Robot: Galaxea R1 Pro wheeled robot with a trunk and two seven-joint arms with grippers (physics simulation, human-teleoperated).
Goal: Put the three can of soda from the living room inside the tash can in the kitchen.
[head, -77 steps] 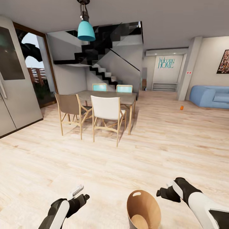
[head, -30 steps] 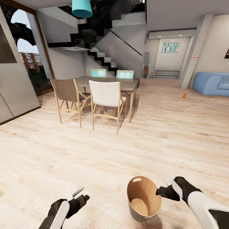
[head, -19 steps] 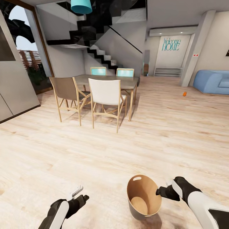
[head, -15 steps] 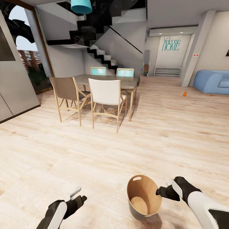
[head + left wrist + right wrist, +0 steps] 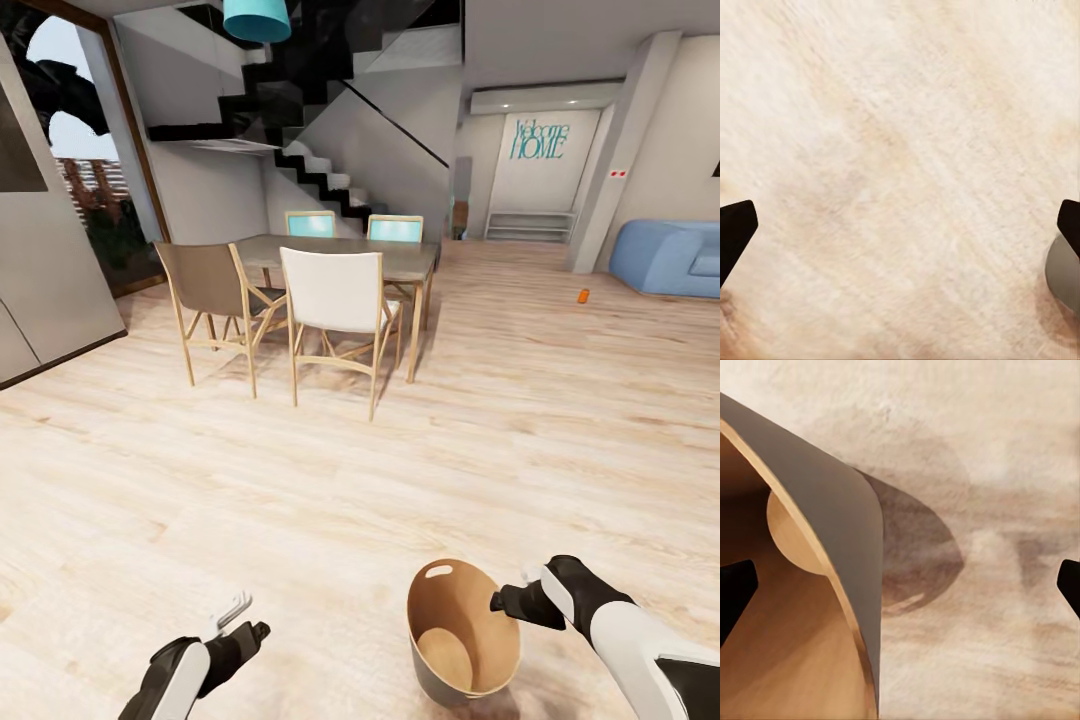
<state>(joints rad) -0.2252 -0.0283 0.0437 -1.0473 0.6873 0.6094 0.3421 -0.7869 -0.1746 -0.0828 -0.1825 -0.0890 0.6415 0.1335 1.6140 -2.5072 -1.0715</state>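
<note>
My left gripper [image 5: 236,612] has sunk lower, open and empty. My right gripper [image 5: 900,577] straddles the tash can [image 5: 463,628] rim, jaws spread wide. One orange soda can [image 5: 582,295] waits far ahead by the sofa [image 5: 665,258]; collecting hasn't begun.

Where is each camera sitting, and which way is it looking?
Head view: up on the robot's head, facing forward and down over the wood floor toward the dining table; both arms show, left gripper and right gripper.
Left wrist view: near the left gripper, facing down at the floor; two dark fingertips show at the edges.
Right wrist view: near the right gripper, facing the trash can rim; dark fingertips show.
Shared: head and right wrist views both show the trash can.
</note>
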